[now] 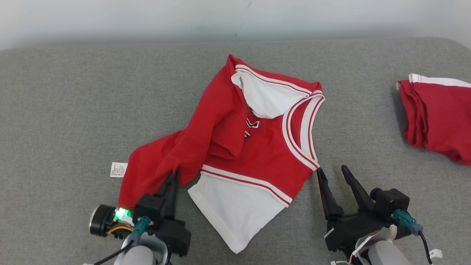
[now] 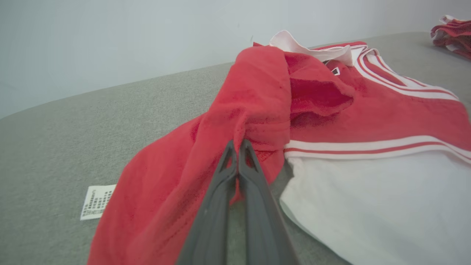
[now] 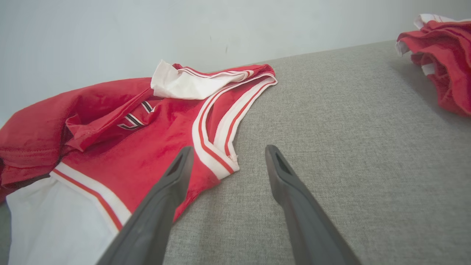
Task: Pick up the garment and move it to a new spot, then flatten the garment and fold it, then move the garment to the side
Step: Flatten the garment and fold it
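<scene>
Left gripper (image 1: 173, 176) pinched shut on garment (image 1: 257, 147); right gripper (image 1: 331, 170) spread wide, empty.
Garment mid grey woven pad (image 1: 73, 110): soft red knit w/ white-striped trim, white panel out at its near end, left side bunched. L tips clamp its lower-left fold; R tips just off its lower-right armhole corner.
</scene>
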`<state>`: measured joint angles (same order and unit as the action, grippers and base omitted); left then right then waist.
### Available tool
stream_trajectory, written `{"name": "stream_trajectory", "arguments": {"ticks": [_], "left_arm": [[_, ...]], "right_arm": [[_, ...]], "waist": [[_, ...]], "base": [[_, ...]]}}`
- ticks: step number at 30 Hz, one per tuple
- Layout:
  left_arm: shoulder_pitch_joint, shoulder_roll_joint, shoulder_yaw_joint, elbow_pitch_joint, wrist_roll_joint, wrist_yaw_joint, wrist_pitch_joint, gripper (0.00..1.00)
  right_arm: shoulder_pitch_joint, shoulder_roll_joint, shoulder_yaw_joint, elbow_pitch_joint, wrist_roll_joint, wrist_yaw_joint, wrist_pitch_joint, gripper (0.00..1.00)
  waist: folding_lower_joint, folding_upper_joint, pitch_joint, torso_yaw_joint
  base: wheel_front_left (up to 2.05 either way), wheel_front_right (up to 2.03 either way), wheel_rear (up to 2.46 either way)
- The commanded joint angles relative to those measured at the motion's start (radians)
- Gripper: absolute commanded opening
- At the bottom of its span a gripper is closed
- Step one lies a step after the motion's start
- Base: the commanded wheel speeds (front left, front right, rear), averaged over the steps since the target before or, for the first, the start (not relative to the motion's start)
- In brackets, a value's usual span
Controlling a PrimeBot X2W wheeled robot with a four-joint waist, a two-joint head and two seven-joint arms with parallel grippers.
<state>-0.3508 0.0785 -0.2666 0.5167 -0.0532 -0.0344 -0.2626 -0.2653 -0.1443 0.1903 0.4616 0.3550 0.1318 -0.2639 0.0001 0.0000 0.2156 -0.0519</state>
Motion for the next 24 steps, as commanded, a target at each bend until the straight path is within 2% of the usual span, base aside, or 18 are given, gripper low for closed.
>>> {"name": "stream_trajectory", "arguments": {"ticks": [1, 5, 8, 13, 14, 15, 16, 19, 24], "left_arm": [[-0.019, -0.001, 0.01, -0.03, -0.008, 0.0, -0.003, 0.0], [-0.043, -0.002, 0.072, -0.134, -0.036, -0.005, -0.003, 0.0], [-0.093, 0.018, 0.135, -0.155, -0.04, -0.008, -0.003, 0.0], [-0.222, 0.083, 0.218, -0.046, -0.029, -0.005, -0.003, 0.0], [-0.238, 0.093, 0.232, 0.003, -0.029, 0.002, -0.003, 0.04], [-0.258, 0.103, 0.246, 0.064, -0.033, 0.01, -0.003, 0.49], [-0.287, 0.111, 0.256, 0.102, -0.034, 0.018, -0.003, 1.0], [-0.33, 0.12, 0.285, 0.181, -0.04, 0.047, -0.003, 1.0], [-0.291, 0.101, 0.314, 0.163, -0.05, 0.064, -0.003, 1.0]], "right_arm": [[0.003, 0.004, -0.001, -0.007, 0.0, -0.002, 0.0, 1.0], [-0.007, 0.006, -0.009, -0.014, 0.002, -0.002, 0.0, 1.0], [-0.02, 0.004, -0.001, -0.017, 0.003, -0.002, 0.0, 1.0], [-0.039, 0.01, 0.023, -0.016, 0.007, -0.002, 0.0, 1.0], [-0.044, 0.01, 0.028, -0.016, 0.008, -0.002, 0.0, 1.0], [-0.048, 0.011, 0.037, -0.014, 0.011, -0.002, 0.0, 1.0], [-0.05, 0.011, 0.04, -0.012, 0.014, -0.002, 0.0, 1.0], [-0.057, 0.014, 0.048, -0.01, 0.019, -0.002, 0.0, 1.0], [-0.053, 0.014, 0.055, -0.018, 0.024, -0.002, 0.0, 1.0]], "waist": [[-0.0001, 0.0, 0.005, 0.003], [-0.0001, 0.0, 0.02, 0.012], [-0.0001, 0.0, 0.034, 0.017], [-0.0001, 0.0, 0.062, 0.006], [-0.0001, 0.0, 0.067, 0.002], [-0.0001, 0.0, 0.071, -0.004], [-0.0001, 0.0, 0.074, -0.008], [-0.0001, 0.0, 0.08, -0.014], [-0.0001, 0.0, 0.074, -0.006]], "base": [[0.0, 0.0, 0.0], [0.0, 0.0, 0.0], [0.0, 0.0, 0.0], [0.0, 0.0, 0.0], [0.0, 0.0, 0.0], [0.0, 0.0, 0.0], [0.0, 0.0, 0.0], [0.0, 0.0, 0.0], [0.0, 0.0, 0.0]]}}
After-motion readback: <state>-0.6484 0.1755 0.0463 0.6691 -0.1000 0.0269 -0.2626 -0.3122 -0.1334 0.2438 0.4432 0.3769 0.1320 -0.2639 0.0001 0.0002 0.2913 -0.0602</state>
